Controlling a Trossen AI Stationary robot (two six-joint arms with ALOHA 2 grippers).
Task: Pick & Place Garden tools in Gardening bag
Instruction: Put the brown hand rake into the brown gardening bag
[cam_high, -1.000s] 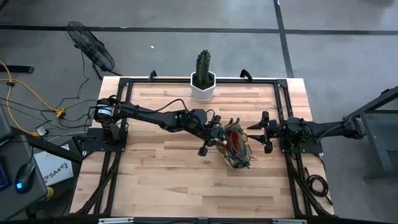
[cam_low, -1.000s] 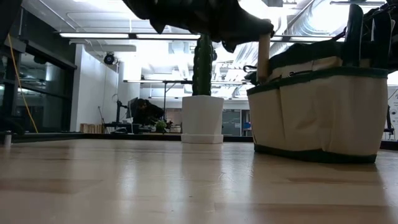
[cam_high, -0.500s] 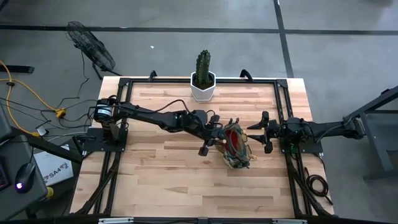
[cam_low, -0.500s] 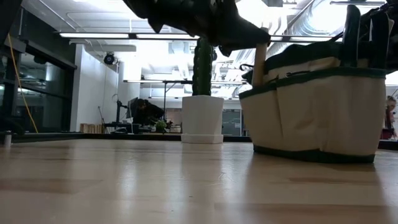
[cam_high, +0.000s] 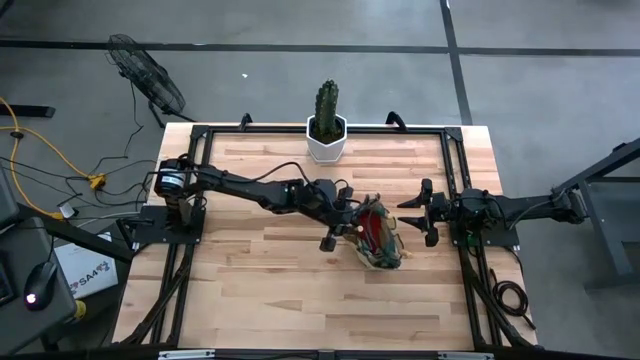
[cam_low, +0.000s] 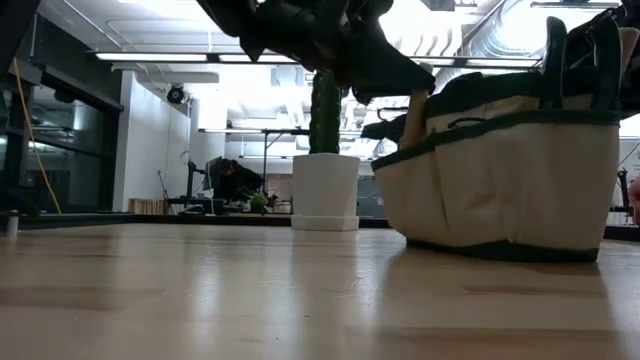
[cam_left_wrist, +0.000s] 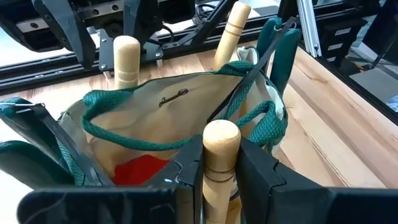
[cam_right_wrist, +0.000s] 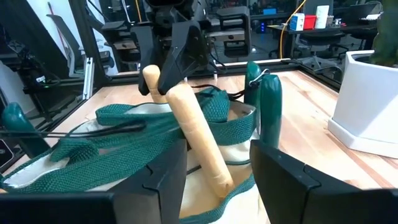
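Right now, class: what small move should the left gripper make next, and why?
Probably lower a little, then release. The left gripper grips a wooden handle at the gardening bag rim, so the tool seems not fully in.

A grey concrete floor (cam_high: 540, 90) surrounds the wooden surface (cam_high: 260, 290). A floor fan (cam_high: 145, 75) stands nearby. Ceiling strip lights (cam_low: 170, 57) glow above what may be desks (cam_low: 225, 185).

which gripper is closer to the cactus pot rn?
Left. The left gripper, shut on a wooden tool handle at the bag, sits just in front of the cactus pot. The right gripper waits farther off, on the bag's other side.
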